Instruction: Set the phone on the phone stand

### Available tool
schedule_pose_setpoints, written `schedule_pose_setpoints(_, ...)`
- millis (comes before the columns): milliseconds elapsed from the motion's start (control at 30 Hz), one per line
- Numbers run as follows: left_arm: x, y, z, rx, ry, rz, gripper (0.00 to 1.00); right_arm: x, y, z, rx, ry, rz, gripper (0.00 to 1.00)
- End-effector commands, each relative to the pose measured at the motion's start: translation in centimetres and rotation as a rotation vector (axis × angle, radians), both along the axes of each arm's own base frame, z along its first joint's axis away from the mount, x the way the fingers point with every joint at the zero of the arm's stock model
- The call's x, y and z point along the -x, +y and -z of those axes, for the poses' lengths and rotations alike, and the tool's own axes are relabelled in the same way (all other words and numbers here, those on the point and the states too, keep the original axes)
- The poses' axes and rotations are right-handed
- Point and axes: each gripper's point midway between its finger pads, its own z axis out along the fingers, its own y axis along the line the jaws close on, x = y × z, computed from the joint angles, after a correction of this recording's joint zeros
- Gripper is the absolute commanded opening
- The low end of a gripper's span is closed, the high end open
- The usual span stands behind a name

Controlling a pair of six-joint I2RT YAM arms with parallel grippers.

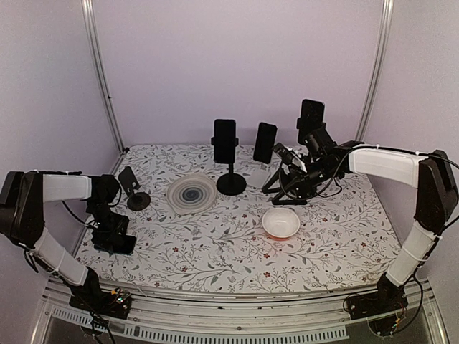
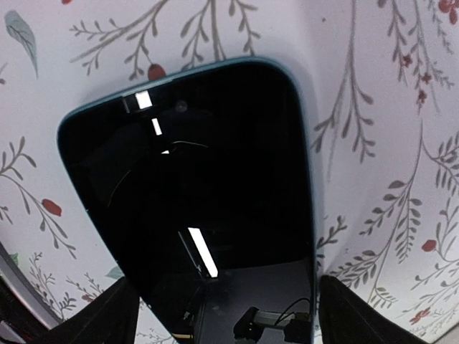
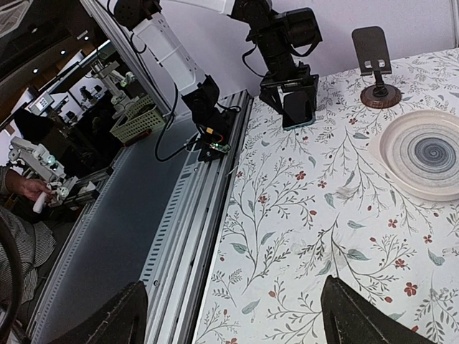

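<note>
A black phone with a teal edge [image 2: 208, 201] lies screen-up on the floral tablecloth at the left side of the table [image 1: 123, 245]. My left gripper [image 2: 228, 301] is lowered over it, its two fingers [image 2: 118, 315] spread wide just outside the phone's long edges. It also shows in the right wrist view [image 3: 297, 107]. The empty black phone stand [image 1: 130, 180] on a round base stands just behind the left gripper [image 1: 113, 236]. My right gripper [image 1: 281, 153] hovers at the back right, open and empty [image 3: 233, 308].
A grey spiral plate [image 1: 191, 193] and a white bowl [image 1: 280, 222] sit mid-table. Three other stands at the back hold dark phones [image 1: 224, 140], [image 1: 265, 142], [image 1: 310, 118]. The table's left rail [image 3: 215, 193] runs beside the phone.
</note>
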Motion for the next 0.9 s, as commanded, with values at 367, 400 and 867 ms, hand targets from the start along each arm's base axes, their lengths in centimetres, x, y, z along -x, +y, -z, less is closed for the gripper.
schedule_pose_setpoints(367, 1.1, -1.0, 1.7, 0.064, 0.026, -0.019, 0.64, 0.0, 0.5, -0.5, -0.015, -0.001, -0.026, 0.86)
schedule_pose_setpoints(400, 1.0, -1.0, 1.4, 0.06, 0.018, -0.014, 0.62, 0.0, 0.5, -0.5, -0.015, 0.001, -0.027, 0.86)
schedule_pose_setpoints(867, -2.5, -3.5, -6.0, -0.046, -0.133, 0.261, 0.0, -0.1, 1.0, -0.5, -0.001, 0.01, -0.028, 0.86)
